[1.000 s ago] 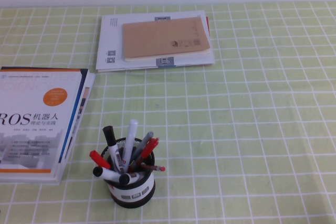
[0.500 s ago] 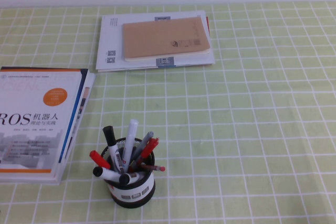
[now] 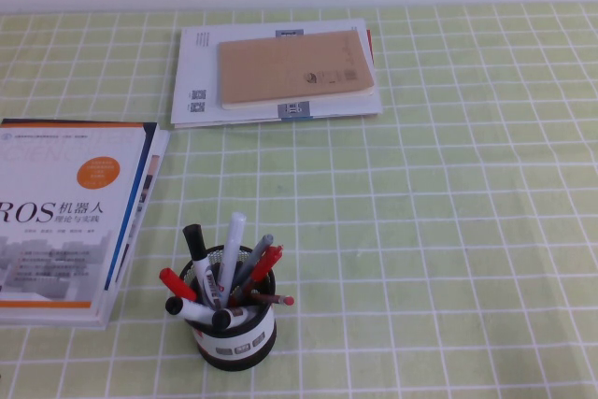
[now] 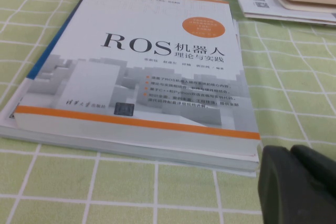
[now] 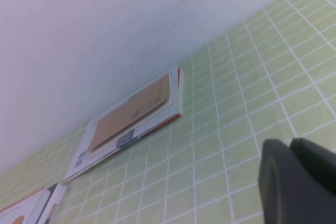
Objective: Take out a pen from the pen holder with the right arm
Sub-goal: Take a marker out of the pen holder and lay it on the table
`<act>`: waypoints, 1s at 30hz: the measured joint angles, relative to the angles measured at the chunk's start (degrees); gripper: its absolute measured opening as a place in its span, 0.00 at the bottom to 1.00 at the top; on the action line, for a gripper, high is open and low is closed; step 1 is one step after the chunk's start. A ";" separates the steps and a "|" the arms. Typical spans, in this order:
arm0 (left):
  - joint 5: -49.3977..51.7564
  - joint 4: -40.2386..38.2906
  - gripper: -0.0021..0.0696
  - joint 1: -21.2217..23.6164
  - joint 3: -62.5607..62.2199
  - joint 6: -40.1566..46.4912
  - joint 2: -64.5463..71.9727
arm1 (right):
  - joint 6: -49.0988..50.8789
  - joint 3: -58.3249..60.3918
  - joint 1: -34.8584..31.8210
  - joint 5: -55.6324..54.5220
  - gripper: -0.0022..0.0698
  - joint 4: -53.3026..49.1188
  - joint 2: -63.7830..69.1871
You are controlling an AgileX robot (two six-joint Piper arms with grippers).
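A black mesh pen holder (image 3: 235, 332) with a white band stands near the table's front edge, left of centre in the high view. Several pens and markers stick out of it: a white marker (image 3: 231, 251), red pens (image 3: 264, 263) and black-capped markers (image 3: 195, 242). Neither arm shows in the high view. My right gripper (image 5: 290, 142) is shut and empty, hanging over the green checked cloth and facing the back wall; the pen holder is not in its view. My left gripper (image 4: 291, 151) is shut and empty, just off the near corner of the ROS book (image 4: 152, 72).
The ROS book (image 3: 65, 212) lies at the left edge, close to the pen holder. A brown notebook (image 3: 291, 66) on white papers (image 3: 201, 91) lies at the back centre and also shows as the notebook (image 5: 134, 111) in the right wrist view. Green checked cloth (image 3: 448, 231) covers the table.
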 joint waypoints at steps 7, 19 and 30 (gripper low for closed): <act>0.00 0.00 0.02 0.00 0.00 0.00 0.00 | 0.00 0.00 0.00 -0.22 0.01 0.59 0.00; 0.00 0.00 0.02 0.00 0.00 0.00 0.00 | 0.00 -18.38 0.00 15.73 0.01 -9.65 21.05; 0.00 0.00 0.02 0.00 0.00 0.00 0.00 | -3.12 -28.74 0.00 22.58 0.01 -15.26 40.53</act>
